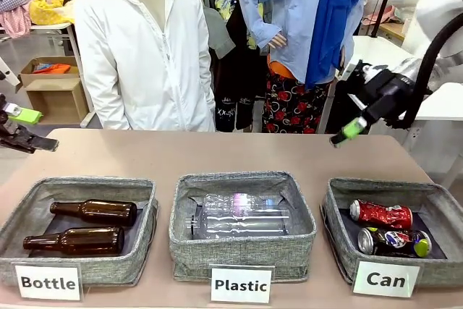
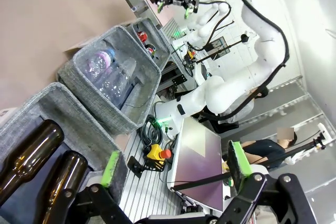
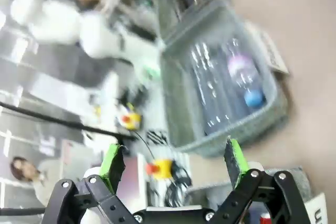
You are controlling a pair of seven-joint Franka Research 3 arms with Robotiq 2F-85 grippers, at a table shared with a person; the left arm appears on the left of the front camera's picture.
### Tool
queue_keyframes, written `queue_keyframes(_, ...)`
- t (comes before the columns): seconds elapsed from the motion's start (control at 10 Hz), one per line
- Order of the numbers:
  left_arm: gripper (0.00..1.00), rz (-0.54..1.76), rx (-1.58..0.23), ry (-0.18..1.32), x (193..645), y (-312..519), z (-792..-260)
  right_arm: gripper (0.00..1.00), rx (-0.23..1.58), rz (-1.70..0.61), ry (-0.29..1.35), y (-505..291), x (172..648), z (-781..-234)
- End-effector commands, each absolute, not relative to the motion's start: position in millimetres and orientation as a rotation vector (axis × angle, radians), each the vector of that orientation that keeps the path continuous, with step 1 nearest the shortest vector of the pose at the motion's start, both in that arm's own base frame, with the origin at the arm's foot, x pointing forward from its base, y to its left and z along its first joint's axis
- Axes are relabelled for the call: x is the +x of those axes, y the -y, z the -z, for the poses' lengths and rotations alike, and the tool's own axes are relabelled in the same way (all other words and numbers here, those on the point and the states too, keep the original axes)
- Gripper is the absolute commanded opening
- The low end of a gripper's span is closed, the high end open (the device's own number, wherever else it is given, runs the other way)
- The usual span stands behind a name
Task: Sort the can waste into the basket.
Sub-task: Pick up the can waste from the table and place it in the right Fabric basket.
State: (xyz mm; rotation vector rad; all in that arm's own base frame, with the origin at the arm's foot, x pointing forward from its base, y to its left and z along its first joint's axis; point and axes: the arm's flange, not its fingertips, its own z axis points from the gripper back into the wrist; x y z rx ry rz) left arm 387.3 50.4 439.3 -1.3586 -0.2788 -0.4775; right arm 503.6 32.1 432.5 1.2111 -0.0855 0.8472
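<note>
The grey Can basket (image 1: 376, 183) stands at the front right of the table. Inside it lie two crushed cans, the shiny red one (image 1: 381, 214) behind the dark printed one (image 1: 394, 242) with a yellow-green end. My right gripper (image 1: 353, 129) hangs open above the table behind that basket, with nothing between its fingers (image 3: 234, 160). My left gripper (image 1: 30, 129) is open and empty at the far left edge, its pads (image 2: 110, 169) spread wide. In the left wrist view the red can (image 2: 142, 36) shows far off.
The Bottle basket (image 1: 79, 183) with two brown glass bottles (image 1: 94, 212) is at the front left. The Plastic basket (image 1: 242, 177) with clear bottles (image 1: 242, 216) is in the middle. Bare tabletop (image 1: 217, 151) lies behind the baskets.
</note>
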Motion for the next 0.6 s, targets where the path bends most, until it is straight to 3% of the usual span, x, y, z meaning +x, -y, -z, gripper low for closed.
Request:
queue_keyframes(0.0,1.00,0.482,-1.348,0.276,385,-50,-439,1.00,1.631,-0.456,0.288,-15,523,-433)
queue_keyframes(0.5,1.00,0.482,-1.348,0.276,385,-50,-439,1.00,1.666,-0.492,0.261,7,526,-419)
